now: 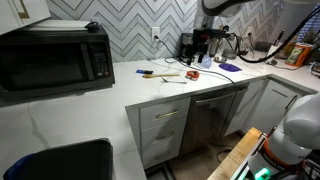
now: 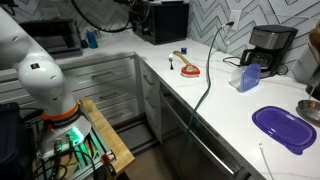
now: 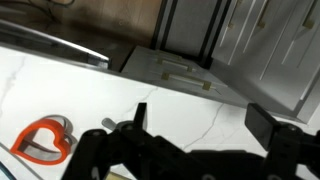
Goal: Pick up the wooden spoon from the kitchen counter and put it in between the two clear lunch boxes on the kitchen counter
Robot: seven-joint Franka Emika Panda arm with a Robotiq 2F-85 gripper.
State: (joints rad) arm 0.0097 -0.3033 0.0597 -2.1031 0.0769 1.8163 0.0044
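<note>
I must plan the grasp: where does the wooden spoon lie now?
In an exterior view the wooden spoon lies on the kitchen counter, between a dark blue pen-like item and a red heart-shaped ring.

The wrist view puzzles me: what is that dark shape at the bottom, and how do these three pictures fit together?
That dark shape is the robot arm's claw, filmed by a camera on its wrist. It is open and holds nothing. Beneath it lies the white kitchen counter, with a red heart-shaped ring nearby. The other two pictures come from cameras standing in the room. In an exterior view you can see the wooden spoon lying on the counter, a microwave and a coffee maker.
</note>
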